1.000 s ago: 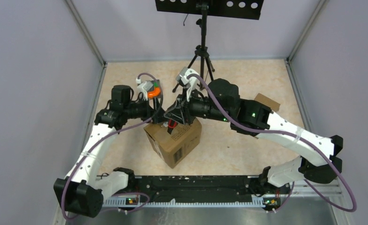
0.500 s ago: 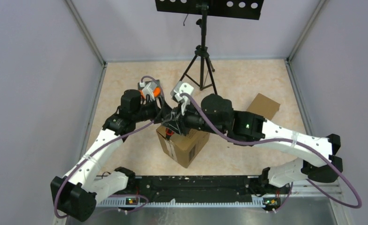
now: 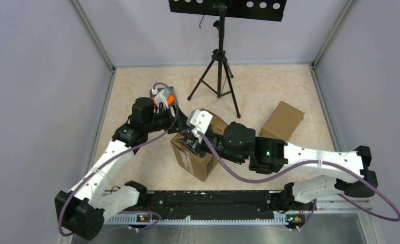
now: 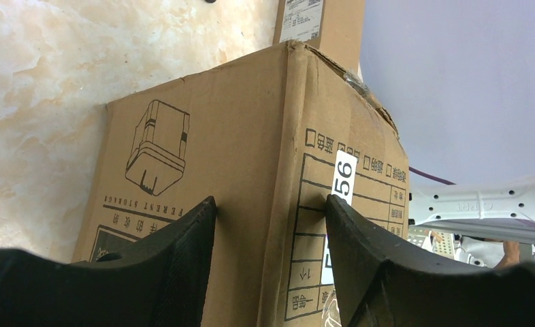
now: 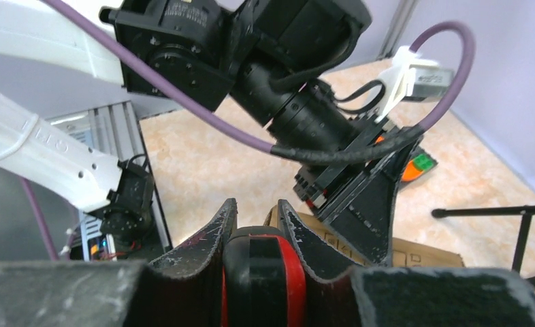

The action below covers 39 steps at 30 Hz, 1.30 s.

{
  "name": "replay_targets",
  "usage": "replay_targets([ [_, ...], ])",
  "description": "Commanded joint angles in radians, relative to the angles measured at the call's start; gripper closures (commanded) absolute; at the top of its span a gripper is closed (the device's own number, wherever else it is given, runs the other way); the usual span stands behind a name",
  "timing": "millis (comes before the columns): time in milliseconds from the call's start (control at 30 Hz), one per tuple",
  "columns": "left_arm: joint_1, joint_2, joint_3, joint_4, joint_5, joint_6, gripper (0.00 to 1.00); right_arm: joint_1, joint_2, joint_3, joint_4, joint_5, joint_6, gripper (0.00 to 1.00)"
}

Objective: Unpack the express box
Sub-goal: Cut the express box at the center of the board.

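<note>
The express box (image 3: 200, 161), brown cardboard with printed labels, stands left of the table's centre with one corner turned toward the arms. In the left wrist view its vertical corner edge (image 4: 278, 157) runs between my fingers. My left gripper (image 4: 270, 204) (image 3: 180, 128) is part open around that corner, one finger at each face. My right gripper (image 5: 257, 204) (image 3: 194, 145) hangs just over the box top, shut on a black and red tool (image 5: 265, 272). The tool's tip is hidden.
A second, smaller cardboard box (image 3: 282, 120) lies to the right, behind my right arm. A black tripod (image 3: 219, 71) stands at the back centre. An orange and grey item (image 3: 163, 97) sits on the floor behind my left wrist. Walls close in three sides.
My left gripper has narrowed around the box corner. The right arm swung lower and nearer with the tool, uncovering the second box. The express box shifted slightly to the right.
</note>
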<state>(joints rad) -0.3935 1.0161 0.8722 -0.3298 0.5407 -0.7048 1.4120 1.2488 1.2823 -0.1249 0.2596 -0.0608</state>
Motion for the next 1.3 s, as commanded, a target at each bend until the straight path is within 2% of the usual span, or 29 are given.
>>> replay_targets([
  [0,-0.001,0.007,-0.03,-0.042,-0.052,0.026,0.37,0.012,-0.044,0.003,0.154,0.026,-0.071,1.0],
  [567,-0.002,0.016,-0.034,-0.047,-0.046,0.039,0.35,0.012,-0.009,0.006,0.128,-0.065,-0.065,1.0],
  [1267,-0.002,0.006,-0.038,-0.058,-0.045,0.046,0.35,0.013,0.011,-0.019,0.096,-0.07,-0.097,1.0],
])
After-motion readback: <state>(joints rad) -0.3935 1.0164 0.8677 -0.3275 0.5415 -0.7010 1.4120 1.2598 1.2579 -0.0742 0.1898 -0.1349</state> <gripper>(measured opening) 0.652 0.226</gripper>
